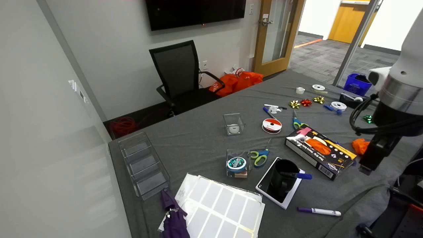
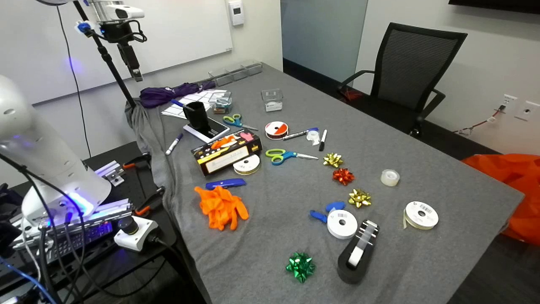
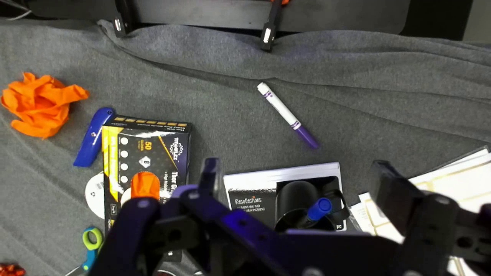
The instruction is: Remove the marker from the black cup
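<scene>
A marker with a blue cap (image 1: 303, 176) leans tilted in the black cup (image 1: 279, 181), its capped end sticking out past the rim. The cup has a handle and stands on a black and white ink pad (image 1: 266, 180). The marker (image 2: 179, 104) and cup (image 2: 196, 116) show in an exterior view too. In the wrist view the blue cap (image 3: 320, 209) and cup (image 3: 295, 193) lie between my spread fingers, lower down. My gripper (image 3: 297, 172) is open and empty, high above the table and apart from the cup; it shows in both exterior views (image 1: 366, 169) (image 2: 137, 77).
A purple and white marker (image 3: 285, 113) lies near the cup. A glove box (image 1: 320, 150), scissors (image 1: 261, 157), clear containers (image 1: 238, 163), label sheets (image 1: 221, 208) and a purple umbrella (image 1: 175, 219) lie around. Orange gloves (image 2: 221, 207) and a blue cutter (image 2: 225, 183) lie near the robot.
</scene>
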You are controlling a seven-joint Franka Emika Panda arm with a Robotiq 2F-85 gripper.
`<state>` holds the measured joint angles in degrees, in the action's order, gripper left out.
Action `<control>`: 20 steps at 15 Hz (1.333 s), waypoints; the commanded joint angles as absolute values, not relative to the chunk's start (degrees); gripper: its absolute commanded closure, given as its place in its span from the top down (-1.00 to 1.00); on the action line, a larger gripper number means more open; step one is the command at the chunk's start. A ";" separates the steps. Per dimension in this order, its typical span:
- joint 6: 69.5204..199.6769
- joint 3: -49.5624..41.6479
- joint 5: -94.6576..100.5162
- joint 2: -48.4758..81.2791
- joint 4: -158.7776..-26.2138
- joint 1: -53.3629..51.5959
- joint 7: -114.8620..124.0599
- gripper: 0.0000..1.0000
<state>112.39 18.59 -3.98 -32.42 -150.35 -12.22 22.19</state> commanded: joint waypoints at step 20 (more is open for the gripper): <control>125.65 14.56 -0.45 1.28 -134.75 -11.68 30.57 1.00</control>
